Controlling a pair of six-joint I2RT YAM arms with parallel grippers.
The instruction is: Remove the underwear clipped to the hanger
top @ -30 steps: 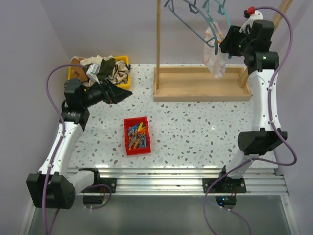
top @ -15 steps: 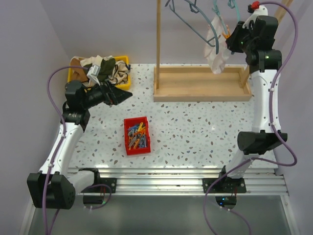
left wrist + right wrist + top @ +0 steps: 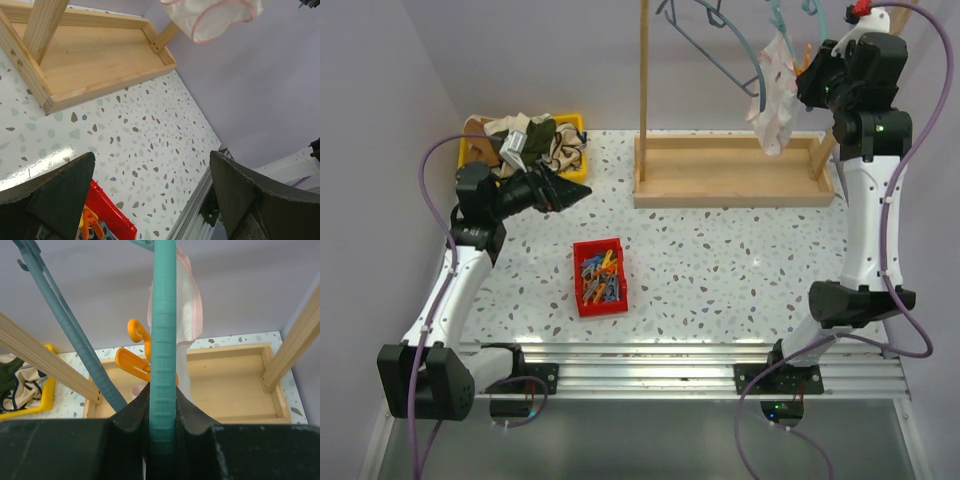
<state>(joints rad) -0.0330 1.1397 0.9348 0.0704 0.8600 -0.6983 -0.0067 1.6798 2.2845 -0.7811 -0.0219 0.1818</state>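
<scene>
A white underwear (image 3: 775, 95) with pale pink trim hangs from a teal hanger (image 3: 163, 330) at the wooden rack, held on by an orange clothespin (image 3: 131, 361). My right gripper (image 3: 817, 80) is high at the back right, and its jaws (image 3: 163, 405) are shut on the teal hanger's bar, just right of the underwear (image 3: 190, 300). My left gripper (image 3: 575, 192) hovers open and empty over the table's left side, and its view (image 3: 152, 155) shows the underwear's lower edge (image 3: 215, 17) far off.
A wooden rack base (image 3: 720, 185) and its upright post (image 3: 643, 70) stand at the back. A second blue-grey hanger (image 3: 75, 335) hangs left of the teal one. A red bin (image 3: 582, 300) of clothespins sits mid-table. A yellow bin (image 3: 470, 152) with garments is at the back left.
My right gripper closed on the hanger and rose up and to the right, swinging the hanger and underwear with it. The left arm barely moved.
</scene>
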